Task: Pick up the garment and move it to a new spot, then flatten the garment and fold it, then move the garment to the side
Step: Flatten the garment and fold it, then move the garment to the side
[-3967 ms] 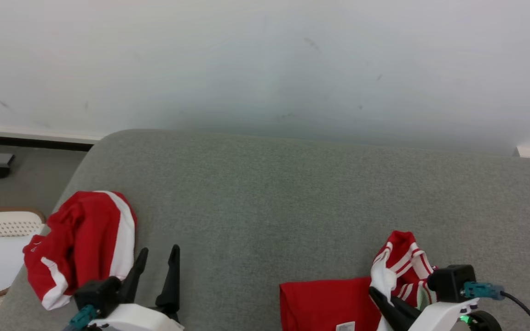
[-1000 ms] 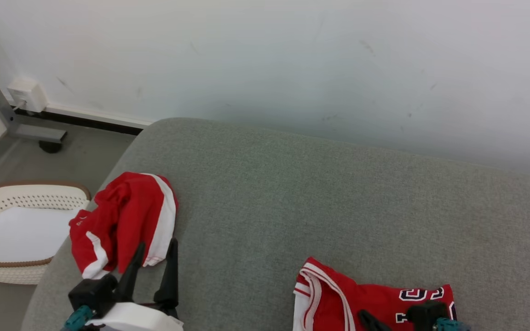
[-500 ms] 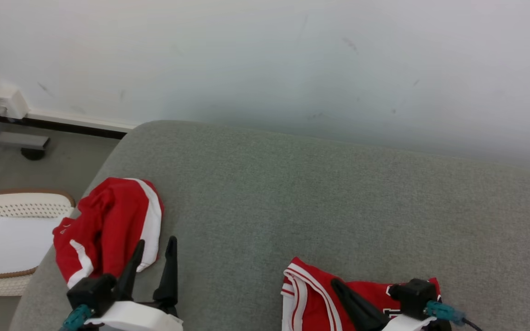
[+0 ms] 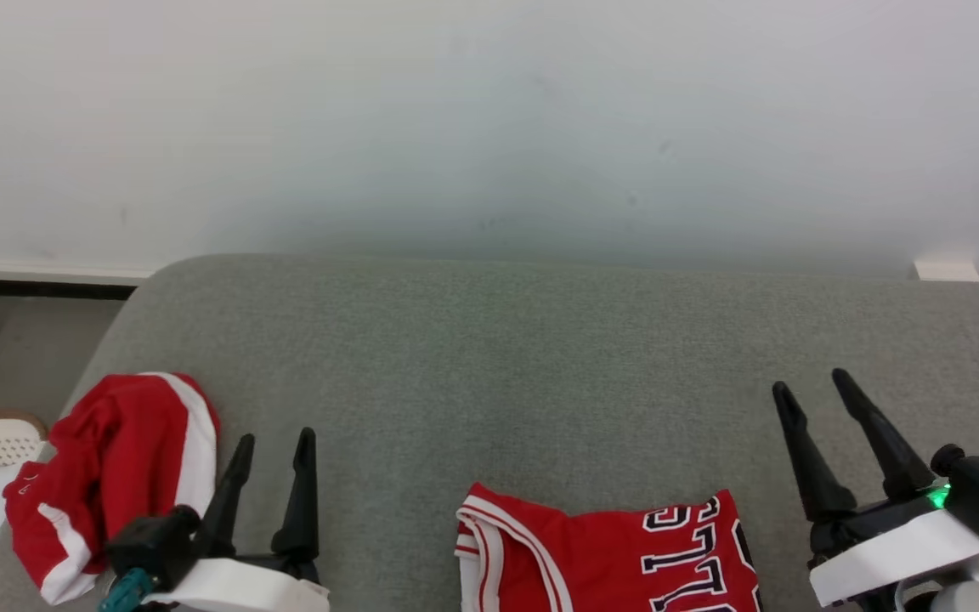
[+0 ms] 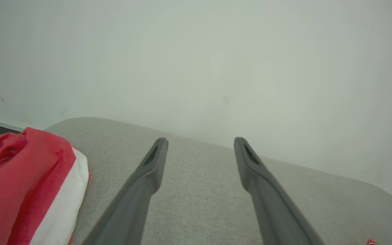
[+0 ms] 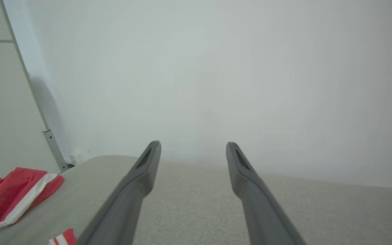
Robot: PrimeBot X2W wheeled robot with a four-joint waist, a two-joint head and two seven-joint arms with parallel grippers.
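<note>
Left gripper [image 4: 271,446] and right gripper [image 4: 812,384] (both empty) spread wide.

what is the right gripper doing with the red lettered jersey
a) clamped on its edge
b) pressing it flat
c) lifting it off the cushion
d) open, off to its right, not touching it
d: the right gripper has its fingers spread over bare grey cushion, to the right of the lettered red jersey, with nothing between them.

White wrists [image 4: 897,544]; tapered black jaws; teal connectors [image 4: 128,589].
</note>
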